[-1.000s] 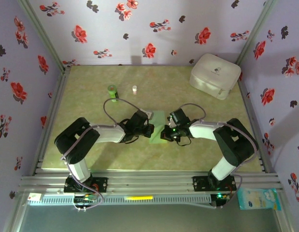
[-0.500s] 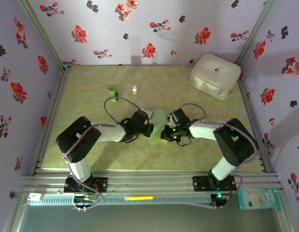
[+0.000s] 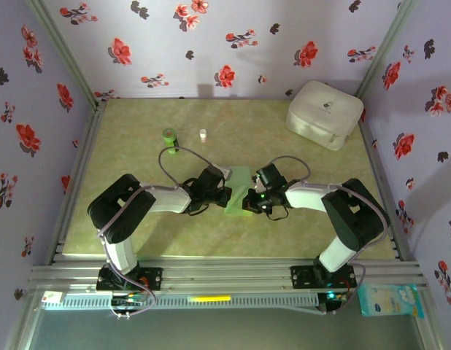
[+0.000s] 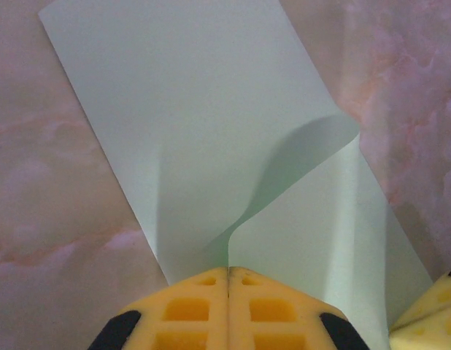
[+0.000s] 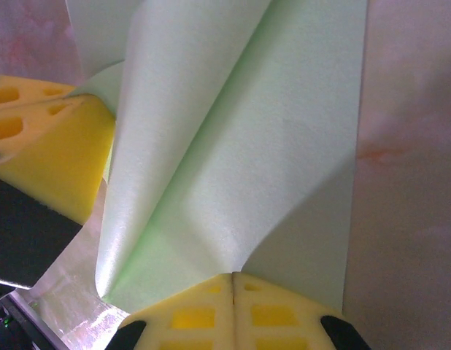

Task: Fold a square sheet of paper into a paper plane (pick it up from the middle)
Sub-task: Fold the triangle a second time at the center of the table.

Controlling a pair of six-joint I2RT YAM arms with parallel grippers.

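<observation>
Currently the left end effector [image 4: 228,283] and right end effector [image 5: 233,284] each pinch the square sheet of paper [image 4: 189,109], curled above the table [image 4: 36,219].

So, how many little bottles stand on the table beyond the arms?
2. The green bottle stands at the far side, left of centre; the tiny white bottle stands just to its right, apart from it. More could be hidden from the camera.
</observation>
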